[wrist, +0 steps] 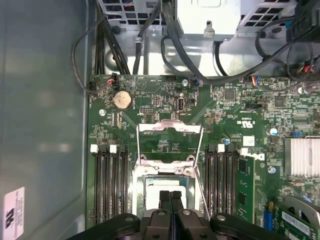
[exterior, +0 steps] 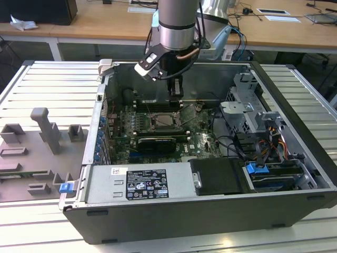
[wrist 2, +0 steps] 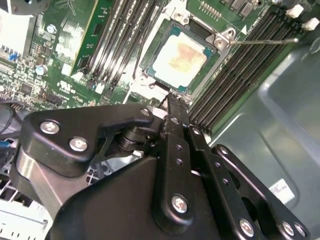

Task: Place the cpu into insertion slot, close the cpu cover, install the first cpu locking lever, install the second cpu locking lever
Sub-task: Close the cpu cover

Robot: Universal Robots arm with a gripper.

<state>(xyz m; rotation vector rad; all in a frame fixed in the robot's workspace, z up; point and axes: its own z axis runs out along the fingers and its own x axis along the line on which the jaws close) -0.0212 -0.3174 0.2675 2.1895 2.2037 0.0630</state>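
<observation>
Gripper [wrist: 170, 195]: fingers together, empty, poised near seated cpu [wrist 2: 177, 57]. Open cpu cover [wrist: 170, 126]: probably best pushed at free edge, gently.

Found cpu [wrist 2: 177, 56] seated flat in insertion slot [wrist 2: 148, 80]; noted gripper [wrist 2: 172, 102], fingers together, just beside slot's metal rim.

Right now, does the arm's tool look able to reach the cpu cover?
Probably yes. The tool hovers over the seated cpu, and the open cpu cover sits right beside it with no cable or card between them.
</observation>
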